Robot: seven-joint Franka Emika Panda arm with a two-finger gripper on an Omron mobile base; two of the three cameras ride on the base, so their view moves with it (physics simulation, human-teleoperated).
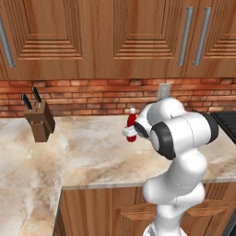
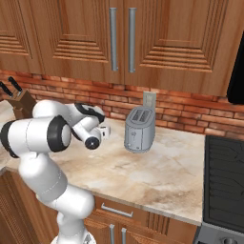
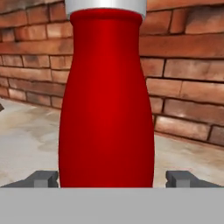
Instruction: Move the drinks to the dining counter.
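The gripper [image 3: 112, 178] sits level with the slim red bottle [image 3: 106, 100], its two dark fingertips [image 3: 43, 178] standing apart on either side of the bottle's body with a sliver of gap showing, so the jaws are spread and not yet clamped. The bottle stands upright on the marbled worktop [image 1: 87, 152] near the brick wall [image 1: 92, 97], with the wooden knife block [image 1: 39, 120] well to its left. The silver toaster [image 2: 139, 128] stands on the same worktop.

We see a red bottle [image 3: 106, 100] with a seemingly white cap, red-brown brick wall [image 3: 183, 74], beige marbled worktop [image 1: 92, 152].
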